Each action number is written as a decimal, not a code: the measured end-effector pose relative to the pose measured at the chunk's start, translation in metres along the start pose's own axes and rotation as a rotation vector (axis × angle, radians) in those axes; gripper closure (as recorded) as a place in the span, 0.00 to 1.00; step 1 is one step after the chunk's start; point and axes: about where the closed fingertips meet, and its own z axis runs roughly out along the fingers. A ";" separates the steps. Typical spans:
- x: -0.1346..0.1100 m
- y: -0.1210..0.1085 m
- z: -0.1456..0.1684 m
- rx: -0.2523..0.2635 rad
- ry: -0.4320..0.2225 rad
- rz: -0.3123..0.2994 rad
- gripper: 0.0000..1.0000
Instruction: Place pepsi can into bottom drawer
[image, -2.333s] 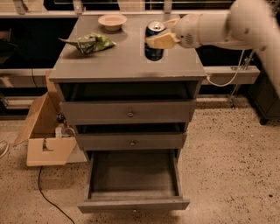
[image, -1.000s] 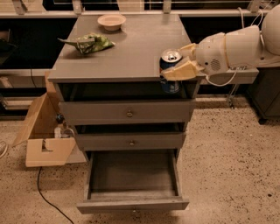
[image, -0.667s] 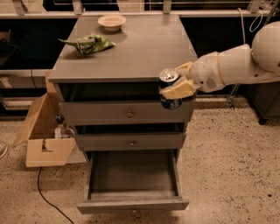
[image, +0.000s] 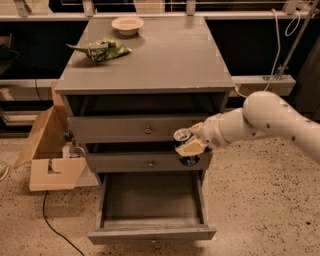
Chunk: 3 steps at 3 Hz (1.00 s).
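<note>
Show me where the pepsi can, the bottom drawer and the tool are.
pepsi can (image: 181, 135): camera view, on its silver top.
bottom drawer (image: 150, 197): camera view, on its bare floor.
tool (image: 188, 146): camera view, between its fingertips, clamped on the can in front of the closed drawer fronts.

The grey desk carried two things on its flat top: a crumpled green snack bag near the left edge and a small cream bowl further back, apart from the bag. On the speckled floor, an open cardboard box stood just left of the desk, with a dark cable trailing near it. The hand hung before the desk's front, about level with the middle drawer, clamped round the pepsi can.
</note>
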 end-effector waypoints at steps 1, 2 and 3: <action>0.047 -0.004 0.067 -0.044 -0.011 0.084 1.00; 0.047 -0.004 0.068 -0.044 -0.011 0.084 1.00; 0.077 0.000 0.109 -0.076 0.050 0.087 1.00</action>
